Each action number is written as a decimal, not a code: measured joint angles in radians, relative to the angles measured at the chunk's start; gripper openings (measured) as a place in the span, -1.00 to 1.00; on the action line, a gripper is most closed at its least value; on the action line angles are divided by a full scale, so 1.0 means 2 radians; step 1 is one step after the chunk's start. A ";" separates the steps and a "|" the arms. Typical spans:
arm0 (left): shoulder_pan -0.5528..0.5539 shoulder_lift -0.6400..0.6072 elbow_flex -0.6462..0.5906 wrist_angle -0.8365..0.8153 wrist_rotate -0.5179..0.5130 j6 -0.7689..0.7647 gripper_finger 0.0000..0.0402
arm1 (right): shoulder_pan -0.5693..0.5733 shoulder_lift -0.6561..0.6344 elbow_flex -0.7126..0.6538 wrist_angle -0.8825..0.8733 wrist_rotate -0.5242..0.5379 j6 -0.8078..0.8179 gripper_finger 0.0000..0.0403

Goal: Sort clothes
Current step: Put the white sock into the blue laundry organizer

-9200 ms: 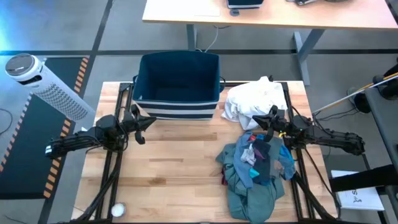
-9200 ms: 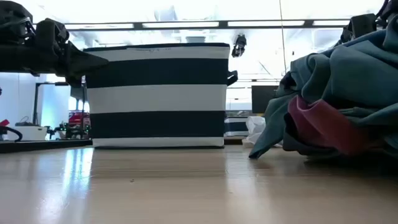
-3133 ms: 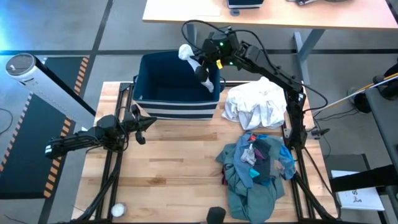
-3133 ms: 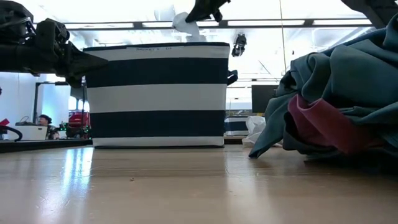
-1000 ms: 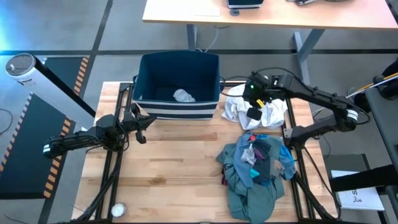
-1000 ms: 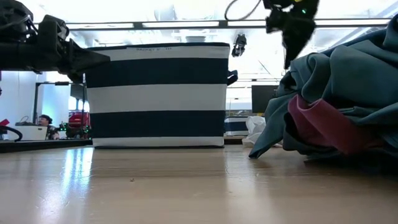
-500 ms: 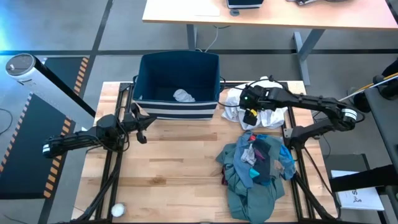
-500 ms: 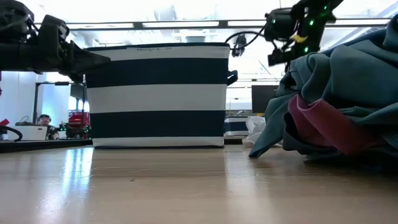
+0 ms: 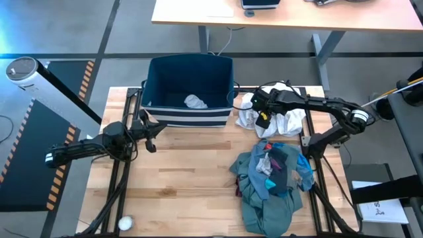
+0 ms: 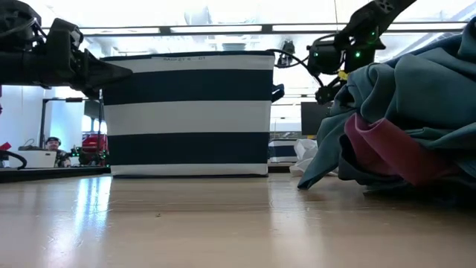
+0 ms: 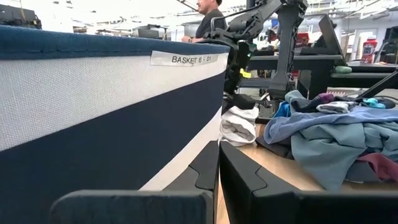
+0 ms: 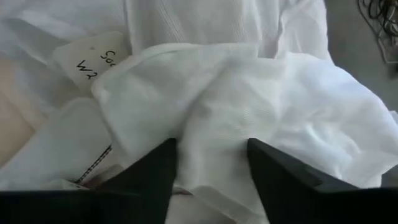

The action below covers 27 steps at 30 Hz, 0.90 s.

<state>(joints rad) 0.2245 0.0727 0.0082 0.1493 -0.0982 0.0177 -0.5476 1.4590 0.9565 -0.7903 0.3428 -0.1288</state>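
A white garment (image 9: 285,106) lies crumpled at the table's far right, beside the navy striped bin (image 9: 190,118). My right gripper (image 9: 259,118) hovers low over its left part, open, with a raised fold (image 12: 214,93) between the fingers. A small pale piece (image 9: 195,101) lies on the bin's floor. The teal-green garment with blue, grey, red and dark pieces forms a pile (image 9: 271,178) at the near right. My left gripper (image 9: 151,129) waits shut at the table's left, just in front of the bin. My right gripper comes at the white garment from above, slanting from the table's right. Its open fingers (image 12: 158,165) stand on either side of a raised fold (image 12: 211,134). I cannot tell whether they touch the cloth. The garment lies on the table.
A label tag (image 12: 93,59) is sewn to the white garment. A white cylinder (image 9: 46,89) stands off the table's left side. A small round thing (image 9: 124,223) sits at the near left corner. Bare wood (image 9: 192,172) spans the middle. A person (image 11: 208,12) stands beyond the table.
My right gripper has moved over onto the white garment, shifting a little toward the table's left edge and the bin. A small pale piece is now in the bin; the other clothes have stayed where they lay.
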 joint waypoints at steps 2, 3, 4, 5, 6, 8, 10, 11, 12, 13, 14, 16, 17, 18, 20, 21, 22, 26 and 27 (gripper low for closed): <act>0.000 0.000 0.000 0.000 0.000 0.000 -1.00 | 0.000 -0.001 0.000 -0.001 0.000 -0.001 -0.40; 0.000 0.000 0.000 0.000 0.000 0.000 -1.00 | 0.000 -0.004 0.000 -0.003 0.000 -0.003 -0.53; 0.000 0.001 0.000 0.000 0.000 0.000 -1.00 | 0.000 -0.007 0.000 -0.006 0.000 -0.005 -0.67; 0.000 0.002 0.000 0.000 0.000 0.001 -1.00 | 0.000 -0.011 0.000 -0.010 0.000 -0.007 -0.82; 0.000 0.002 0.000 0.000 0.000 0.002 -1.00 | 0.001 -0.016 0.000 -0.014 0.000 -0.007 -0.90; 0.000 0.002 0.000 0.000 0.000 0.002 -1.00 | 0.001 -0.027 0.002 -0.029 -0.001 -0.007 -0.94; 0.000 0.003 0.000 0.000 0.000 0.002 -1.00 | 0.003 -0.037 0.015 -0.057 -0.001 0.005 -0.92; 0.000 0.003 0.000 -0.001 0.000 0.002 -1.00 | 0.005 -0.044 0.023 -0.071 -0.001 0.009 -0.93; 0.000 0.003 0.000 0.000 0.000 0.002 -1.00 | 0.008 -0.052 0.032 -0.084 -0.001 0.013 -0.95; 0.000 0.003 0.000 0.000 0.000 0.002 -1.00 | 0.011 -0.060 0.041 -0.094 0.000 0.016 -0.97; 0.000 0.004 0.000 0.000 0.000 0.002 -1.00 | 0.014 -0.068 0.051 -0.101 0.000 0.017 -0.98; 0.000 0.004 0.000 0.000 0.000 0.002 -1.00 | 0.023 -0.085 0.072 -0.113 -0.001 0.024 -0.98; 0.000 0.004 0.000 0.000 0.000 0.002 -1.00 | 0.028 -0.093 0.086 -0.118 -0.001 0.029 -0.98; 0.000 0.004 0.000 0.000 0.000 0.002 -1.00 | 0.032 -0.101 0.099 -0.121 -0.001 0.032 -0.99; 0.000 0.004 0.000 0.000 0.000 0.002 -1.00 | 0.043 -0.119 0.126 -0.124 -0.001 0.036 -0.99; 0.000 0.004 0.000 0.000 0.000 0.002 -1.00 | 0.049 -0.126 0.140 -0.125 -0.001 0.039 -0.99; 0.000 0.004 0.000 0.000 0.000 0.002 -1.00 | 0.055 -0.133 0.155 -0.125 -0.001 0.041 -0.99; 0.000 0.005 0.000 0.000 -0.004 0.002 -1.00 | 0.077 -0.152 0.213 -0.125 -0.005 0.054 -1.00; 0.000 0.005 0.000 0.000 -0.008 0.002 -1.00 | 0.082 -0.155 0.228 -0.122 -0.005 0.056 -1.00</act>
<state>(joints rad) 0.2245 0.0830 0.0082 0.1491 -0.1143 0.0219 -0.3829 1.1484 1.4123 -1.0347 0.3323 -0.0177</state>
